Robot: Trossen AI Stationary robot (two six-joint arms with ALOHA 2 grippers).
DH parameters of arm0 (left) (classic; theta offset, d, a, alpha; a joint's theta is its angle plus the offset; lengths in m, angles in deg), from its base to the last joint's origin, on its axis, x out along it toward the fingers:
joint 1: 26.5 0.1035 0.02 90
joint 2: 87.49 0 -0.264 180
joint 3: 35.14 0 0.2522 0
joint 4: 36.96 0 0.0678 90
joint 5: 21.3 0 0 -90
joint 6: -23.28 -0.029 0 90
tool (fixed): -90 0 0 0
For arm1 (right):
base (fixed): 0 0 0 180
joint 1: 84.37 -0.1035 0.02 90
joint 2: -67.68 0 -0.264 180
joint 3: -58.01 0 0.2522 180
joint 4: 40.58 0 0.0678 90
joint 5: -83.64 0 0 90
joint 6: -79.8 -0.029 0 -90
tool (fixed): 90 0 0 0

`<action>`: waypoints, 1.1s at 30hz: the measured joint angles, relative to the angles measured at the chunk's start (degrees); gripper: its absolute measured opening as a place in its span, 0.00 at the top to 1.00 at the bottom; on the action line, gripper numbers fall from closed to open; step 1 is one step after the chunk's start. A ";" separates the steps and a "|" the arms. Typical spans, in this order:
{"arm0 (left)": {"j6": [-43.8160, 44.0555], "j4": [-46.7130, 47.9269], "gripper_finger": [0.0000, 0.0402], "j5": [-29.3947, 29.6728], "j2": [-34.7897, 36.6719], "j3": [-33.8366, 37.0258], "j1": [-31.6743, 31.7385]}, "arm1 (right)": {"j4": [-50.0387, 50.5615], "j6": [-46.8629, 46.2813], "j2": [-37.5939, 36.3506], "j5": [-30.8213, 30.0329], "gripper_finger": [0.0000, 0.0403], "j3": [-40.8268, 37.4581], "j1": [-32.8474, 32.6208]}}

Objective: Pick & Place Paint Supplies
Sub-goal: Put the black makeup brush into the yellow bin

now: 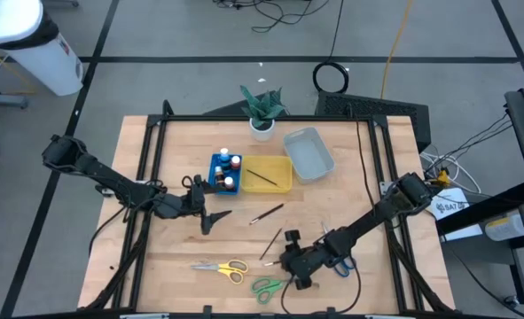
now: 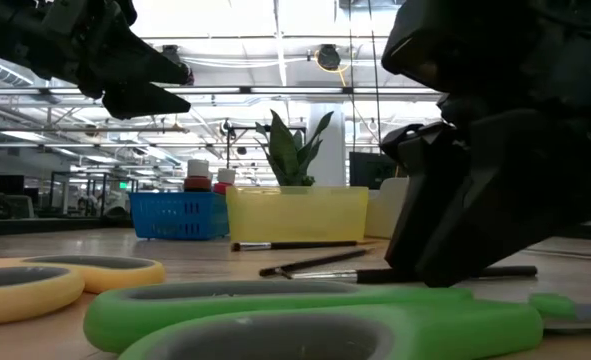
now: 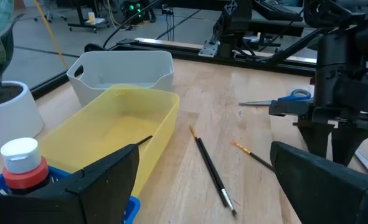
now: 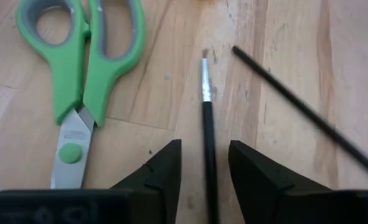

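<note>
**Right fingers straddle a brush near the green scissors**

Pale wooden boards make up the surface (image 1: 350, 190) we are working over, framed by a dark rail, with a grey floor around it.

At the left, our left gripper (image 1: 207, 219) hangs above the wood with its fingers (image 3: 103, 177) spread wide and nothing between them. Just below it in the high view lie the yellow-handled scissors (image 1: 221, 267), flat near the front edge. Behind the left gripper sits the blue tray (image 1: 215, 174) holding the small paint bottles (image 1: 234, 163), their white and red caps showing. Touching it on the right is the yellow tray (image 1: 279, 183), with one dark brush (image 1: 261, 176) lying aslant inside. A potted green plant (image 1: 262, 111) stands at the back edge behind these trays, and the clear tray (image 1: 309, 152) is just right of the yellow one.

On the open wood in the middle lies a thin brush (image 1: 266, 213), with another brush (image 1: 270, 244) nearer the front. The green-handled scissors (image 1: 267, 286) lie flat at the front edge.

Just right of them, our right gripper (image 4: 205, 163) is down at the surface, its fingers (image 4: 162, 168) partly parted and straddling a dark brush handle (image 4: 207, 130); we cannot tell whether they touch it. A second thin dark handle (image 4: 308, 118) runs diagonally beside it. The blue-handled scissors (image 1: 342, 262) lie beside the right arm.
</note>
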 joint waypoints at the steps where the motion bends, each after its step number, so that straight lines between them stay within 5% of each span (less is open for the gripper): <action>1: 0.00 0.00 0.06 0.00 -0.01 0.00 -0.02 | 0.55 -0.46 -0.02 0.09 0.72 0.02 0.15; 15: 0.00 -0.05 0.06 0.02 -0.02 0.00 -0.02 | 3.43 0.06 -0.13 0.02 0.98 -0.81 1.41; 33: -0.07 -0.05 0.06 0.04 -0.01 0.00 0.00 | -4.98 2.44 -6.11 -1.48 1.00 -3.53 1.68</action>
